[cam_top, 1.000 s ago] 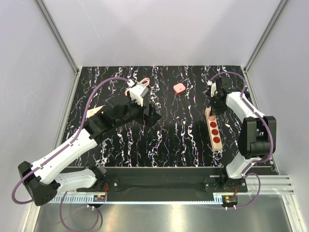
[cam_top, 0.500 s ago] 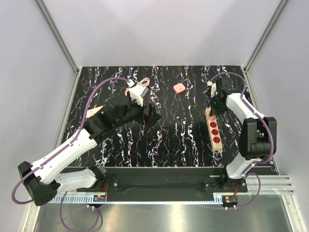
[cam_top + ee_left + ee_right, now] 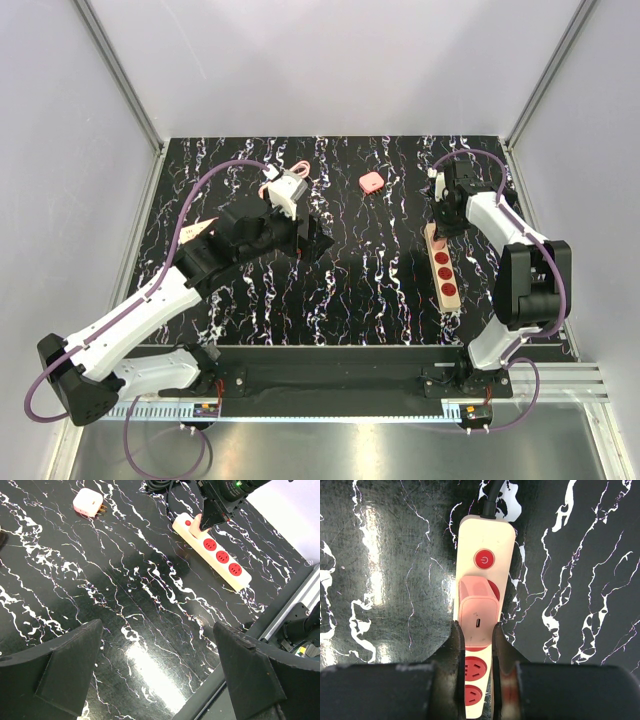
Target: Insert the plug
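The right claw point(image 3: 478, 632) pinched the smooth salmon-pink rounded plastic plug point(image 3: 478, 605), which covered a red socket on the long cream plastic power strip point(image 3: 470, 540) near the right edge of the glossy black white-veined bench point(image 3: 340, 290). The left claw point(image 3: 157, 627) gaped wide, empty.

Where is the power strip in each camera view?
Top external: power strip at right, lying near-to-far by the table's right edge.
Left wrist: upper right, lying diagonally.
Right wrist: centre, vertical, under the plug held by the right gripper.
Shared landmark: its row of red sockets.
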Motion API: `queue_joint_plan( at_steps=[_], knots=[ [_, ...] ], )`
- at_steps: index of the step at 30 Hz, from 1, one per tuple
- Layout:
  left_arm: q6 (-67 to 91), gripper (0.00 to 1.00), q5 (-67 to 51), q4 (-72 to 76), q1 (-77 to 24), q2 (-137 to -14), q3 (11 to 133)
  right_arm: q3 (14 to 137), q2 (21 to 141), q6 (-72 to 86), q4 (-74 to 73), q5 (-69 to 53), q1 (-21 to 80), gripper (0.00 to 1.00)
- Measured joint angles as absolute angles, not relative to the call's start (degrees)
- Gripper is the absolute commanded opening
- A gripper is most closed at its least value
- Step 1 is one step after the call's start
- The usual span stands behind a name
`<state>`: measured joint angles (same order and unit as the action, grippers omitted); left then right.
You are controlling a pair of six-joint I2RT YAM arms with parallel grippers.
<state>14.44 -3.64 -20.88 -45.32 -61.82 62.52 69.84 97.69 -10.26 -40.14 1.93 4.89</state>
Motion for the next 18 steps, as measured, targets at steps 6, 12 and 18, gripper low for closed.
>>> queue_joint_plan(
  at_steps=[6,12,18],
  knots=[
    [14.44,0.99,-3.64,-20.91,-45.32,-61.80,62.48,70.57,97.62,-10.24,-40.45,2.42,5.06,0.03],
    [14.44,0.99,-3.57,-20.91,-45.32,-61.80,62.48,72.90,98.30,-10.33,-42.83,2.37,5.15,0.01],
    [14.41,0.99,-3.16,-20.91,-45.32,-61.47,62.46,76.71,101.03,-10.85,-46.74,2.50,5.17,0.00]
  ],
)
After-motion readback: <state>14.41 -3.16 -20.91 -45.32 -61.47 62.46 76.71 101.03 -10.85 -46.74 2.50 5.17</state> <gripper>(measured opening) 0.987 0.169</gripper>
